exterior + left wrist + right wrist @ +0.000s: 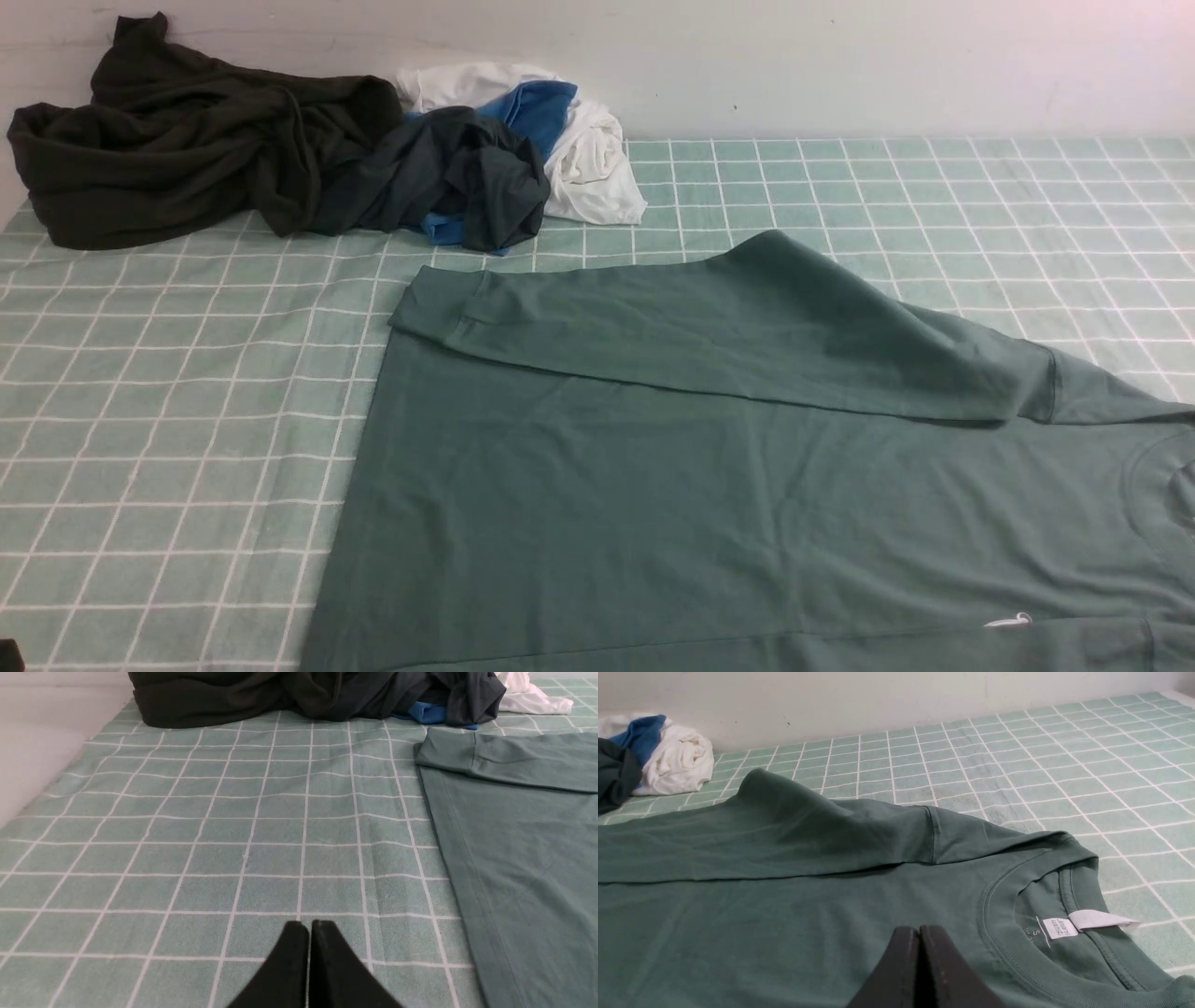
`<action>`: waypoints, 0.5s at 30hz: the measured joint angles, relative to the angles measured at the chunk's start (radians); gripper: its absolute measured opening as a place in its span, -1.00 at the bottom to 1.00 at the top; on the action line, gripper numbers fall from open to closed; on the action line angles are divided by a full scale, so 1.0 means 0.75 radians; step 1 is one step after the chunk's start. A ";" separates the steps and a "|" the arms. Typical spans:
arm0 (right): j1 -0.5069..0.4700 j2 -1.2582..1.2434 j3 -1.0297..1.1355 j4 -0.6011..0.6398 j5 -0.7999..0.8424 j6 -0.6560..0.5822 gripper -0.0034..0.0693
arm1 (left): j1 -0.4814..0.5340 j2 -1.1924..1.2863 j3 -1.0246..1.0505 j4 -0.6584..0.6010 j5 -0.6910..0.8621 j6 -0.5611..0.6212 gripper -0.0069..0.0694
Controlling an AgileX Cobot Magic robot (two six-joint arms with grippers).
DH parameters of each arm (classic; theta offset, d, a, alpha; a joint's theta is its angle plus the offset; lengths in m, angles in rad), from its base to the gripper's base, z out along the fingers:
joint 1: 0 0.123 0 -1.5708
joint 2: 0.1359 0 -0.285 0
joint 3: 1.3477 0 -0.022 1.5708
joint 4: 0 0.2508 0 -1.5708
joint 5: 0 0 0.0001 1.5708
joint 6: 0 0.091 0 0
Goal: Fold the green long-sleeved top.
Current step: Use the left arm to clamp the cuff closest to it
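Cut off by the front view's near and right edges: the green long-sleeved top point(709, 504), spread flat on the checked cloth point(187, 373), far sleeve folded across its body. Legible beside the white neck label point(1064, 927): "S"; print on the label itself too small to read. Pressed fully together, holding nothing: left gripper point(308, 926) over bare cloth, right gripper point(919, 931) over the top near that label.

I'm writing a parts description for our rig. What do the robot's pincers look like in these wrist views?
The left pincer has two matte black fingers, wedge-shaped, broad at the base and tapering to rounded tips. The right pincer is the same shape, its dark fingers looking brownish-black. No cables, markings or arm links show.
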 joint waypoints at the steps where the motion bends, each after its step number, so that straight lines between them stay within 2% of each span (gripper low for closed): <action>1: 0.000 0.000 0.000 0.000 0.000 0.000 -0.94 | 0.000 0.000 0.000 0.000 0.000 0.000 -0.83; 15: 0.000 0.000 0.000 0.036 0.000 0.000 -0.94 | 0.000 0.000 0.000 0.000 0.000 0.000 -0.83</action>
